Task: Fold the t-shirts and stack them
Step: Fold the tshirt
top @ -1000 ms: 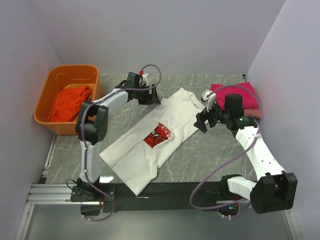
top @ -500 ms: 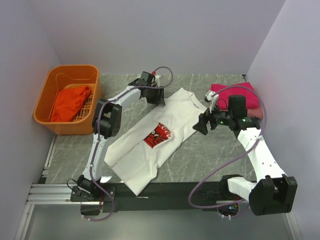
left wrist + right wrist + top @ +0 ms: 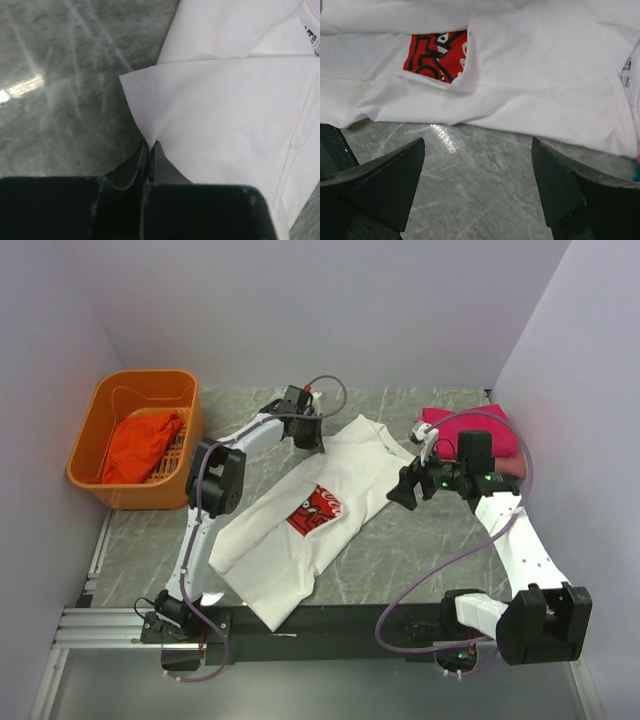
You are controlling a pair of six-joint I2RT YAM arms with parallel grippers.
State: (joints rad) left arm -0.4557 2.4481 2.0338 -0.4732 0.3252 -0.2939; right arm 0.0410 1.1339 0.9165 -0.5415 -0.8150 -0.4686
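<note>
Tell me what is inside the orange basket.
An orange-red t-shirt lies crumpled inside the basket, with bare slotted floor showing beside it. Whether anything lies under the shirt is hidden by the cloth.

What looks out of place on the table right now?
Only the white cloth t-shirt stands out: it lies diagonally across the grey marbled table, with one side flapped unevenly over part of its red rectangular print. The left fingers are shut on one far corner. No spill or damage shows.
</note>
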